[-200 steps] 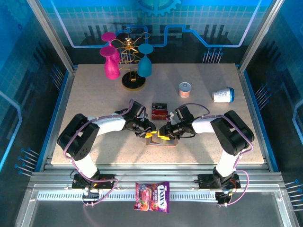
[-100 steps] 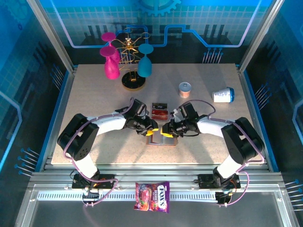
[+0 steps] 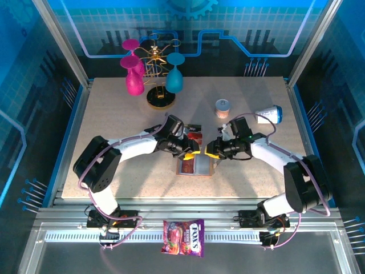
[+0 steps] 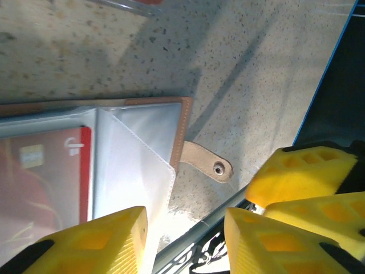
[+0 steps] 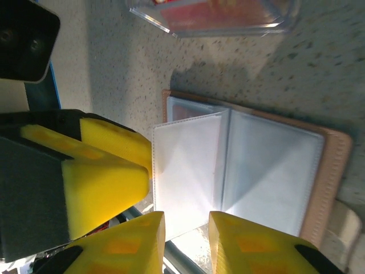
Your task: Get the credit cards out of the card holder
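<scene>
Speckled tabletop (image 3: 114, 125) carries the card holder (image 3: 197, 166), lying open near the front edge, with one red credit card (image 4: 45, 171) seated in a clear sleeve. Left claw (image 3: 193, 153): fingers apart, empty, over the open holder. Right claw (image 3: 212, 154): narrow gap over a loose sleeve; grip cannot be confirmed.

Risk: the claws crowd together and may collide, and a tugged sleeve may lift the whole holder.

Clear box (image 3: 192, 135) lies just beyond, limiting approach. Can (image 3: 222, 108) and tipped cup (image 3: 268, 115) stand well apart.

Bright light, hard shadows, glare on the card holder (image 5: 188, 188)
</scene>
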You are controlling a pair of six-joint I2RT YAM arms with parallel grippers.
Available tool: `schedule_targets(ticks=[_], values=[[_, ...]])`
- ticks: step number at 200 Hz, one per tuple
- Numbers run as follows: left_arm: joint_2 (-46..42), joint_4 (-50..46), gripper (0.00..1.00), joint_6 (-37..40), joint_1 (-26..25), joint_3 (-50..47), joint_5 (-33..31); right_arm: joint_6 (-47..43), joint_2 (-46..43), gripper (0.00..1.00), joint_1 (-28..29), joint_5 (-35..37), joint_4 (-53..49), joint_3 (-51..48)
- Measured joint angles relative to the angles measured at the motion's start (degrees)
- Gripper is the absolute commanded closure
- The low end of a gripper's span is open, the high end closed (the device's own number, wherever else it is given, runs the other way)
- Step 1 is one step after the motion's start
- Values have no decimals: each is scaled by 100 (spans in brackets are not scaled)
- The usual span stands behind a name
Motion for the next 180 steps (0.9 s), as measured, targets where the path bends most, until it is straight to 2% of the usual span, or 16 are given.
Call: schedule_targets(ticks=[62, 180], values=[[535, 11, 51, -7, -214, 197, 173, -168, -551, 71, -433, 28, -396, -57], [879, 26, 45, -7, -291, 551, 258, -160, -669, 71, -490, 24, -435, -315]])
